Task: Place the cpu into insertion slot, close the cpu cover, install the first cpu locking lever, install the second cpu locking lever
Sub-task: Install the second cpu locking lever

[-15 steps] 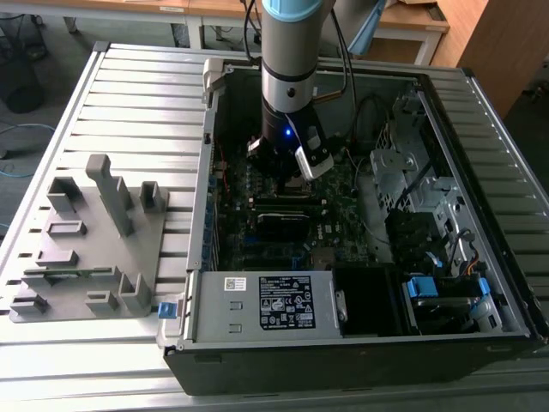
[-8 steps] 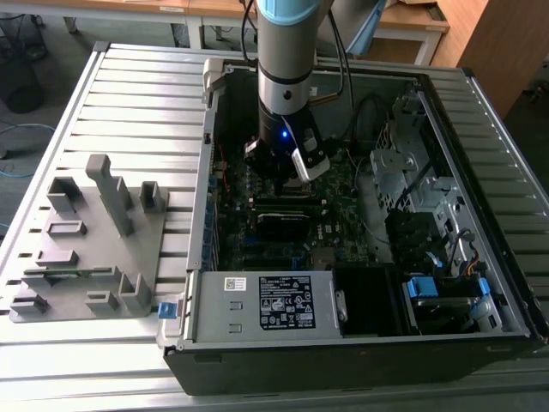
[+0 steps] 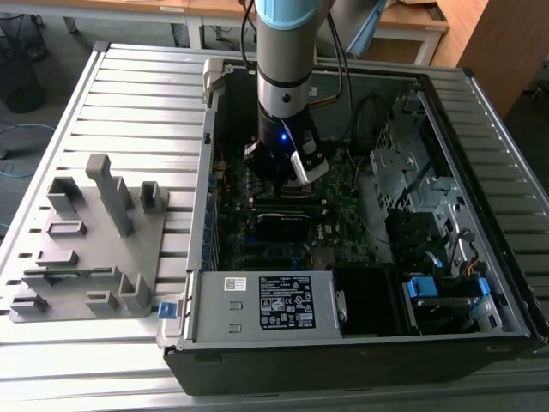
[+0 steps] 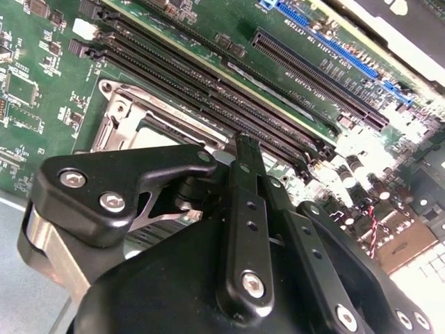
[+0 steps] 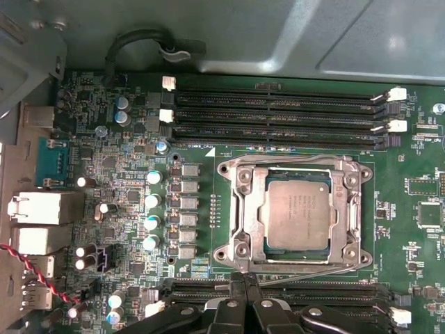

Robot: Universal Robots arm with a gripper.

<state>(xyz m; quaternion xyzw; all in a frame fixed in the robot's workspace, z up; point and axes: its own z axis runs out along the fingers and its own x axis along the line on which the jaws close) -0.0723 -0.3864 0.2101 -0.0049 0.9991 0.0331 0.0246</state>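
Note:
The cpu (image 5: pixel 297 214), a small square chip with a grey metal top, lies flat inside the insertion slot (image 5: pixel 228 168) on the green board. The cpu cover (image 5: pixel 243 209), a silver frame with an open centre, lies down around the chip. Thin wire levers run along two sides of the frame; whether they are latched I cannot tell. My gripper (image 5: pixel 245 280) hovers just beside the socket's edge, between it and a bank of long black slots, fingers together with nothing seen between them. The second wrist view shows the gripper (image 4: pixel 241 145) over the socket frame (image 4: pixel 122 111). In the exterior view the gripper (image 3: pixel 285 176) reaches down into the open computer case.
Long black memory slots (image 5: pixel 278 104) flank the socket, some of them beside the gripper (image 5: pixel 327 292). Capacitors (image 5: pixel 153 202) and rear ports (image 5: pixel 42 209) stand nearby. The case walls (image 3: pixel 206 172), power supply (image 3: pixel 266 305) and drive cage (image 3: pixel 412 180) enclose the board. A grey fixture plate (image 3: pixel 94 249) sits outside.

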